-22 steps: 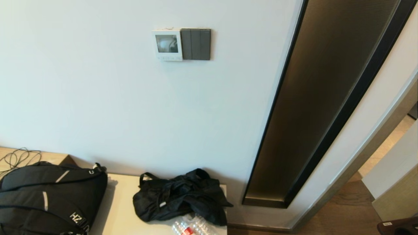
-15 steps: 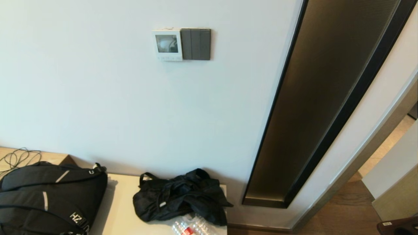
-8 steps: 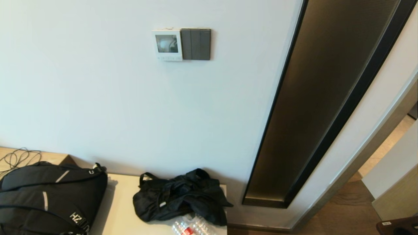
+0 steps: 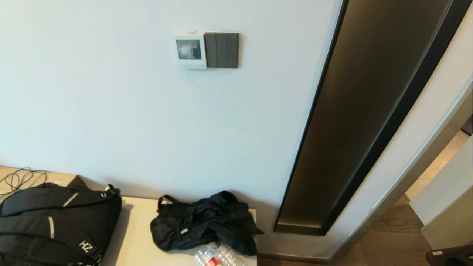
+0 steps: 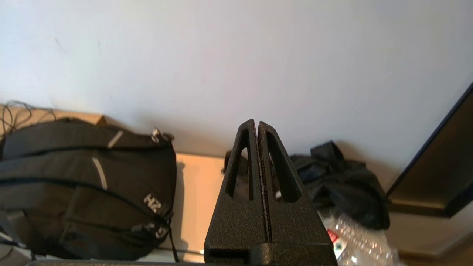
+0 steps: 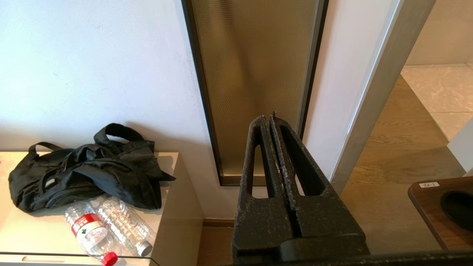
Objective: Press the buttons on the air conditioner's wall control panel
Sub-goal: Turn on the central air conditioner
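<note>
At the far left of the head view a thin dark cable (image 4: 20,178) lies looped on a pale wooden surface, just behind a large black fabric backpack (image 4: 55,225) printed with white letters reading "HZ" and more that cannot be read. To its right, on the cream-topped low cabinet (image 4: 135,240), sits a crumpled black cloth bag (image 4: 203,221), with two clear plastic water bottles (image 6: 107,229) lying touching its near edge; one bottle has a red label and red cap, its print too small to read.

Neither arm appears in the head view. The left gripper (image 5: 257,123) has its fingers pressed together on nothing, low before the backpack and the bag. The small square white plastic wall control panel (image 4: 189,50) with its grey rectangular screen is mounted high on the white wall, well above and apart from both grippers; the row of tiny white buttons (image 4: 189,65) runs along its bottom edge. Touching its right side is a dark grey three-rocker switch plate (image 4: 221,50).

Farther right stands a tall bronze textured glass panel in a black frame (image 4: 366,111). The right gripper (image 6: 272,117) is likewise clenched on nothing, low before that panel's foot. At the far right, a brown wooden surface (image 6: 428,199) carries a small white sticker (image 6: 429,184) with unreadable print.
</note>
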Available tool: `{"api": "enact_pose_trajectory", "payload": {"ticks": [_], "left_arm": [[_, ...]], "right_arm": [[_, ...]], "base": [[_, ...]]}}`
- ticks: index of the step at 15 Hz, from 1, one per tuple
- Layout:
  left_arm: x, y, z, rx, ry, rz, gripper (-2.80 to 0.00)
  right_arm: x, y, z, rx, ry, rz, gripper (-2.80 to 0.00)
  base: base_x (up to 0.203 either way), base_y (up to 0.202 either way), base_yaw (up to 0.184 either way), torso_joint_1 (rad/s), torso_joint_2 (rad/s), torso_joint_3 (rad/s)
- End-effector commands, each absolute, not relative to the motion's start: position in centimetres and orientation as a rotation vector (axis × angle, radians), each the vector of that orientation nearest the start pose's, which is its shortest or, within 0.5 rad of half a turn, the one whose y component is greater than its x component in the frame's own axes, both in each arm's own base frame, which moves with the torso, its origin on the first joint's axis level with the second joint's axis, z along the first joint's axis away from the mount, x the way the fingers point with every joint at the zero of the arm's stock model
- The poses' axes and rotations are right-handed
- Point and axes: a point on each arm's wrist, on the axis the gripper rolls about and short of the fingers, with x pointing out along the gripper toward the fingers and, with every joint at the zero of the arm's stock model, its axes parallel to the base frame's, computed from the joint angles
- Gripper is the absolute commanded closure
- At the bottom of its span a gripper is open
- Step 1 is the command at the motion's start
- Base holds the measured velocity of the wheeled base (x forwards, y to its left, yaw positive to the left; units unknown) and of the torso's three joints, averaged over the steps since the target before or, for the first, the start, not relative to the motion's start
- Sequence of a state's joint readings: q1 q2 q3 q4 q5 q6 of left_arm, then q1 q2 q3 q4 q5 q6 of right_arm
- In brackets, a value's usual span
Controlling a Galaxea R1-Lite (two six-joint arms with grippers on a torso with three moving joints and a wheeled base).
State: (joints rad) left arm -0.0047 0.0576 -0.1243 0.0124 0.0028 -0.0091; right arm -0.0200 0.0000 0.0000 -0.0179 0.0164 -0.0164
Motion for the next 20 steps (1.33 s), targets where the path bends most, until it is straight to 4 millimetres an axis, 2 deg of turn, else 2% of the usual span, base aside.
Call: {"api": "enact_pose_trajectory", "payload": {"ticks": [1,3,5,8,10,12,14,18,20], "left_arm": [[-1.6,0.0,14.7,-0.013,-0.026,-0.004,0.0],[0.2,0.0,18.6,-0.014,-0.037,-0.006,0.0],[3.1,0.0,22.4,-0.011,-0.057,-0.008,0.0],[9.0,-0.1,27.4,-0.008,-0.094,-0.015,0.0],[13.2,-0.5,29.4,-0.009,-0.098,-0.047,0.0],[17.6,-1.7,30.4,-0.012,-0.076,-0.105,0.0],[21.2,-3.3,30.7,-0.015,-0.054,-0.153,0.0],[28.0,-8.9,30.6,-0.025,-0.066,-0.259,0.0],[30.2,-11.8,30.9,-0.037,-0.106,-0.294,0.0]], "right_arm": [[-2.3,0.1,7.7,-0.017,-0.015,-0.003,0.0],[-2.3,0.1,7.7,-0.017,-0.015,-0.003,0.0],[-2.3,0.1,7.7,-0.017,-0.015,-0.003,0.0],[-2.3,0.1,7.7,-0.017,-0.015,-0.003,0.0],[-2.3,0.1,7.7,-0.017,-0.015,-0.003,0.0],[-2.3,0.1,7.7,-0.017,-0.015,-0.003,0.0],[-2.3,0.1,7.7,-0.017,-0.015,-0.003,0.0],[-2.3,0.1,7.7,-0.017,-0.015,-0.003,0.0],[-2.3,0.1,7.7,-0.017,-0.015,-0.003,0.0]], "base": [[0.0,0.0,0.0,0.0,0.0,0.0],[0.0,0.0,0.0,0.0,0.0,0.0],[0.0,0.0,0.0,0.0,0.0,0.0],[0.0,0.0,0.0,0.0,0.0,0.0],[0.0,0.0,0.0,0.0,0.0,0.0],[0.0,0.0,0.0,0.0,0.0,0.0],[0.0,0.0,0.0,0.0,0.0,0.0],[0.0,0.0,0.0,0.0,0.0,0.0],[0.0,0.0,0.0,0.0,0.0,0.0]]}}
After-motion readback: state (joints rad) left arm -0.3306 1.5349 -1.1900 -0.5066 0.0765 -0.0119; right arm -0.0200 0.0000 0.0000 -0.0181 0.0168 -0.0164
